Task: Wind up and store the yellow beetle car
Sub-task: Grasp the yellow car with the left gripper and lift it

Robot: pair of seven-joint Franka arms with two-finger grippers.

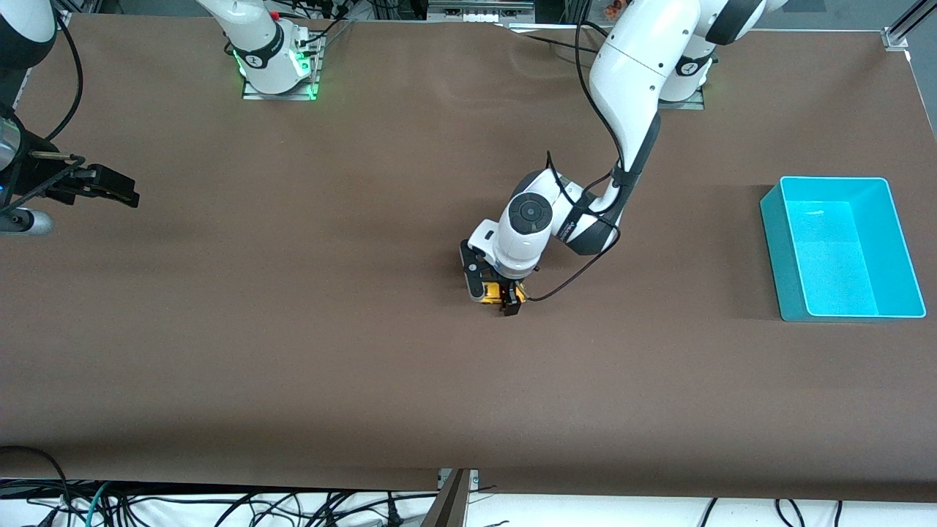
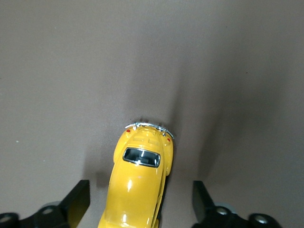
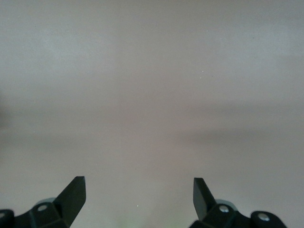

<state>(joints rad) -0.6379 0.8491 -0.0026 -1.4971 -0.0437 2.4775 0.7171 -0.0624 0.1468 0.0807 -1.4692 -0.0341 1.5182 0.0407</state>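
The yellow beetle car (image 1: pixel 496 292) stands on the brown table near its middle. My left gripper (image 1: pixel 493 295) is down around it, one black finger on each side. In the left wrist view the car (image 2: pixel 140 180) lies lengthwise between the fingers (image 2: pixel 78 199), its chrome bumper and dark window pointing away from the gripper (image 2: pixel 140 192). A gap of table shows on both sides of the car, so the jaws are open and do not touch it. My right gripper (image 1: pixel 117 189) waits open above the table at the right arm's end, with nothing between its fingertips (image 3: pixel 139 187).
A turquoise bin (image 1: pixel 776 234) sits toward the left arm's end of the table with nothing visible in it. A black cable (image 1: pixel 578 271) loops from the left arm's wrist just above the table beside the car.
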